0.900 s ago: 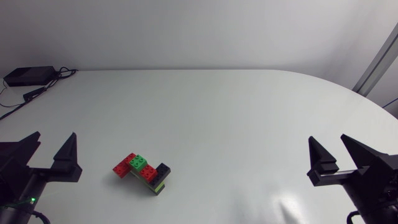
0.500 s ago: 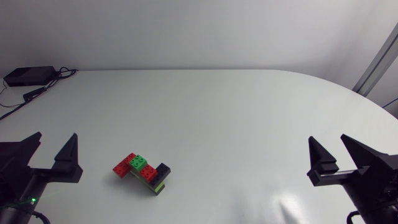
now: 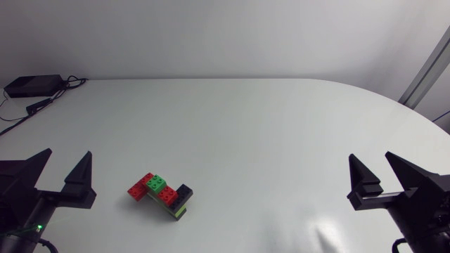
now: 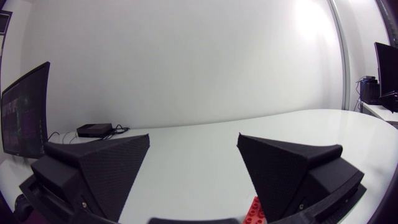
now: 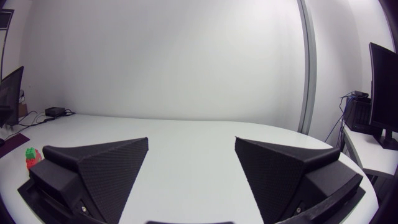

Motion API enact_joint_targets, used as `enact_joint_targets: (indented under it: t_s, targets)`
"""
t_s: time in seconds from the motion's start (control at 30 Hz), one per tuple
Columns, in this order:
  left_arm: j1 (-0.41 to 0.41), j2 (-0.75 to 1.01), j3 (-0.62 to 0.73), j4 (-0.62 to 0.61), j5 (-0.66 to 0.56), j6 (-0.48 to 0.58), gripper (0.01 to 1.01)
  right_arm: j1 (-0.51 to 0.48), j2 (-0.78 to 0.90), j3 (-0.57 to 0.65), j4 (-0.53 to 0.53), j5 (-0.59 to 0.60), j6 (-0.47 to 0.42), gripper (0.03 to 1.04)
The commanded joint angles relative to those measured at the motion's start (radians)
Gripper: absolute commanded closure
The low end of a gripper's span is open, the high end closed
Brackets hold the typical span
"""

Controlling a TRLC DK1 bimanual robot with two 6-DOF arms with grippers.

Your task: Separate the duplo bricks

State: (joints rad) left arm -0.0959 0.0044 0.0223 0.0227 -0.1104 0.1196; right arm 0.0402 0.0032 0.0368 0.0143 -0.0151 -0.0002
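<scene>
White table (image 3: 267, 126); duplo cluster (image 4: 254, 210) in full view right of left end effector (image 4: 193, 137).

duplo bricks (image 3: 160, 194): glossy plastic | table (image 3: 246, 126): smooth, faint sheen | left hand (image 3: 67, 153), right hand (image 3: 370, 157): matt, finely textured

You get only a red corner of the duplo cluster (image 4: 254, 210) in the left wrist view; the rest is behind a finger of the left gripper (image 4: 193, 137). Right wrist view: cluster tiny, partly behind the right gripper (image 5: 191, 141), brick count unreadable.
</scene>
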Motion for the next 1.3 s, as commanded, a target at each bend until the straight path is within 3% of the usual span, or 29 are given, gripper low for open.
enact_joint_targets:
  t_s: [0.0, 0.27, 0.47, 0.7, 0.87, 0.97, 1.1, 1.27]
  targets:
    - [-0.007, -0.014, -0.024, -0.003, 0.009, 0.011, 0.044, 0.009, -0.008, -0.037, -0.024, 0.0, -0.009, 0.06]
    - [-0.001, -0.015, -0.025, -0.001, 0.014, 0.005, 0.043, 0.007, -0.008, -0.037, -0.024, 0.0, 0.002, 0.06]
    - [-0.077, -0.018, -0.024, -0.003, 0.018, -0.023, 0.043, 0.036, -0.008, -0.037, -0.027, 0.0, -0.006, 0.06]
    - [-0.08, -0.018, -0.015, -0.001, 0.008, -0.017, 0.048, 0.052, -0.009, -0.037, -0.024, 0.0, -0.009, 0.06]
    - [-0.074, 0.002, 0.131, -0.07, 0.008, -0.017, 0.067, 0.053, -0.006, 0.037, -0.059, -0.013, -0.026, 0.06]
    - [-0.065, 0.1, 0.24, -0.113, 0.006, -0.032, 0.074, 0.055, 0.032, 0.11, -0.097, -0.019, -0.026, 0.06]
    - [-0.07, 0.263, 0.386, -0.218, 0.006, -0.072, 0.074, 0.056, 0.173, 0.215, -0.125, -0.023, -0.024, 0.06]
    - [-0.148, 0.361, 0.435, -0.234, 0.006, -0.103, 0.077, 0.069, 0.368, 0.331, -0.171, -0.048, -0.023, 0.06]
